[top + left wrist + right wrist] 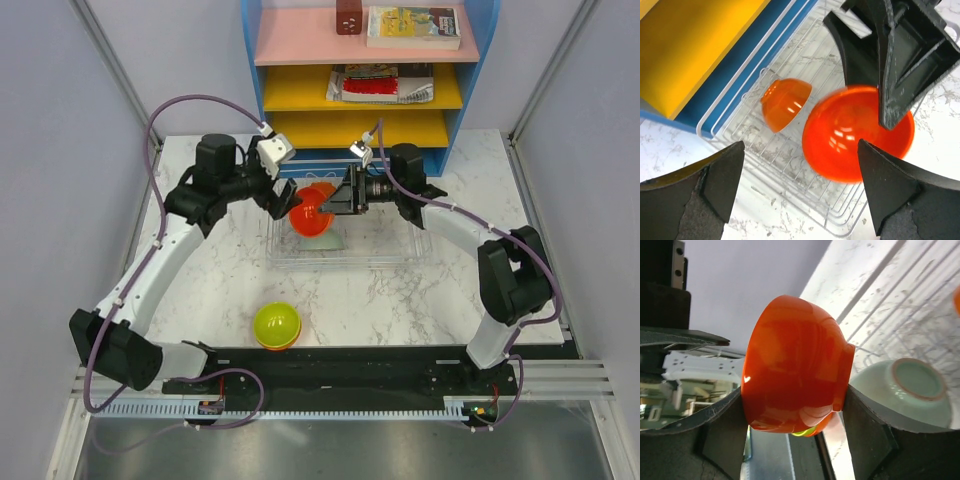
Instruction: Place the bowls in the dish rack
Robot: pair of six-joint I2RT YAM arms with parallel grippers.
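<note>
**Left:** left gripper (281,198), jaws spread and empty, hovers over the dish rack (392,252), near the orange bowl (785,102) lying tilted on the wires.

**Centre:** red bowl (790,370) hangs tilted above the rack, pinched across its wall by the right gripper (333,203).

**Right:** mint bowl (905,390) sits upturned in the rack.

**Risk:** the glossy wall may slip from the pinch, or the crowded grippers may collide.

**Unclear:** the lime green bowl (277,325) seems to be stacked on another bowl. The prongs barely show from above.
</note>
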